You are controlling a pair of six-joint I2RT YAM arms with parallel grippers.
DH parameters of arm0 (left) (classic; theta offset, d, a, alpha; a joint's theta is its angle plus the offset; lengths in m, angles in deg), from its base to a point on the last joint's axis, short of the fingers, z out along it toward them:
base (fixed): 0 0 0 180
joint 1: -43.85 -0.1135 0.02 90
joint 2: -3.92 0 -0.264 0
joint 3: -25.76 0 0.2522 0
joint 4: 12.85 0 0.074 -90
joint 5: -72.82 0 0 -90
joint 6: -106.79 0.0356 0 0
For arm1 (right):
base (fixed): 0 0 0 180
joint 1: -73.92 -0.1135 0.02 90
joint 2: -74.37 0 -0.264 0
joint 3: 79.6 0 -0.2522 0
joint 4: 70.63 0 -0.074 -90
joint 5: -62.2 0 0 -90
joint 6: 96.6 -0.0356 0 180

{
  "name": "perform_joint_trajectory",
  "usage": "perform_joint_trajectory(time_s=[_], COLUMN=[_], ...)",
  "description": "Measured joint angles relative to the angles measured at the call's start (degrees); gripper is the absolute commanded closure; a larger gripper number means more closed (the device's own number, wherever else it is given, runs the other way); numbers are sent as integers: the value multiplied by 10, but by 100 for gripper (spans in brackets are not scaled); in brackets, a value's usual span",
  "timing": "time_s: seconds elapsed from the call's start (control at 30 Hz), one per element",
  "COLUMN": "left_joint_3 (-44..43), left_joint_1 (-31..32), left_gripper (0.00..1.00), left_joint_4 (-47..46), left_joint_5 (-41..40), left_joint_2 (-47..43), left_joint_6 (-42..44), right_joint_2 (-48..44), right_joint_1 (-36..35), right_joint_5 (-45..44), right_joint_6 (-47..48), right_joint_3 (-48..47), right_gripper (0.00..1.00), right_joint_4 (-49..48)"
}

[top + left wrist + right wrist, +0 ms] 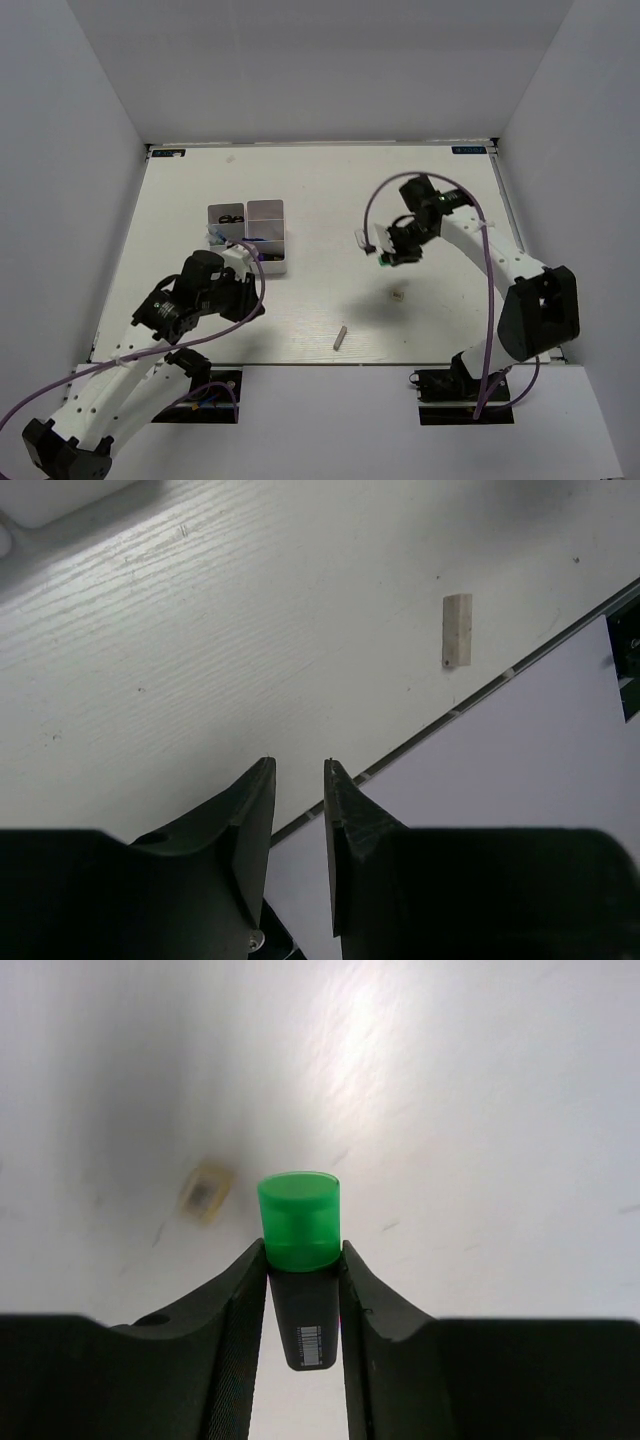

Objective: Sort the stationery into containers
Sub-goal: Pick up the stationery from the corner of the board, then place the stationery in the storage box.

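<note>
Green-capped, black-bodied highlighter [300,1260] pinched in right end effector [303,1290].

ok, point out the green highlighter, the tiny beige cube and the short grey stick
green highlighter [298,1222]: right wrist view, on its green cap.
tiny beige cube [205,1192]: right wrist view, on its top face.
short grey stick [457,630]: left wrist view, at mid-length.

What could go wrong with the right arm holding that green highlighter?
The highlighter is pinched only just below its cap by the right fingers, so it may swing or slip out on the way to the tray. The tray already holds items, and the left arm sits close beside it, so the two arms might crowd each other there.
</note>
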Motion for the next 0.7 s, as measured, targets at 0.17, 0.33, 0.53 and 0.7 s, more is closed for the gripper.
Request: perform_joint_trajectory(time_s=[0.17,0.33,0.53,0.7], left_joint_3=[0,0,-1,-7], left_joint_1=[0,0,0,0], left_gripper=[66,68,70,70], left_joint_4=[-13,-30,-31,-23], left_joint_5=[-12,-35,-75,-102], left_joint_2=[-22,-57,-101,-135], left_joint_6=[-7,-16,-23,-26], right_joint_2=[71,152,276,339], right_joint_1=[-72,-144,-204,-223], right_joint_5=[87,161,250,311], right_joint_6=[-139,-288,-482,-642], right_joint_3=[-198,-282,-372,-377], right_gripper=[100,100,100,100], right_joint_4=[2,-71,-236,-423])
